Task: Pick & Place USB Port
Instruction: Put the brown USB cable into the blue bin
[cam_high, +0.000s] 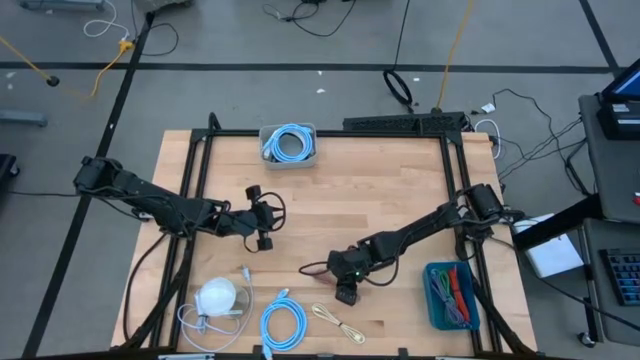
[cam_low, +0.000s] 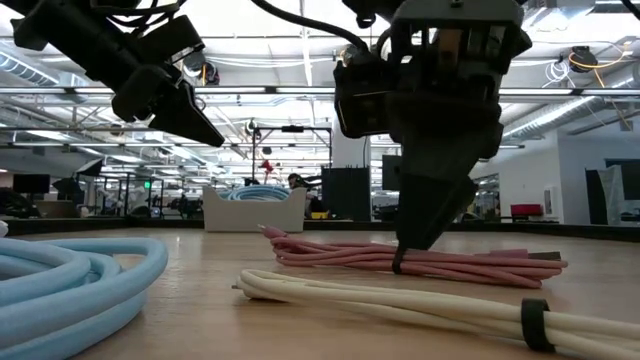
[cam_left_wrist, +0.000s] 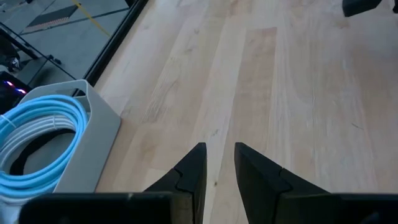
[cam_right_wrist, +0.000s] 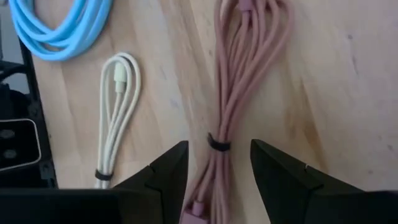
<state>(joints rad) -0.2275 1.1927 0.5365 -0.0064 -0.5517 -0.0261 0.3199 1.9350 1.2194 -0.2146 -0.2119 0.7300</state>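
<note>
A pink USB cable (cam_right_wrist: 239, 81), bundled and bound by a black tie (cam_right_wrist: 217, 144), lies flat on the wooden table (cam_high: 380, 200) near its front middle. It also shows as the pink cable (cam_high: 318, 270) from above and the pink cable (cam_low: 470, 262) at table height. My right gripper (cam_right_wrist: 219, 168) is open and slants down over the tied end, one finger on each side of the bundle, a gap showing on both sides. My left gripper (cam_left_wrist: 220, 158) hovers over bare wood left of centre, its fingers a little apart with nothing between them.
A cream cable bundle (cam_right_wrist: 118, 112) and a blue coil (cam_right_wrist: 59, 25) lie close to the pink cable toward the near edge. A white round device (cam_high: 217, 297) sits front left. A white bin (cam_high: 288, 144) with blue cable stands at the far edge, a blue bin (cam_high: 450, 293) front right.
</note>
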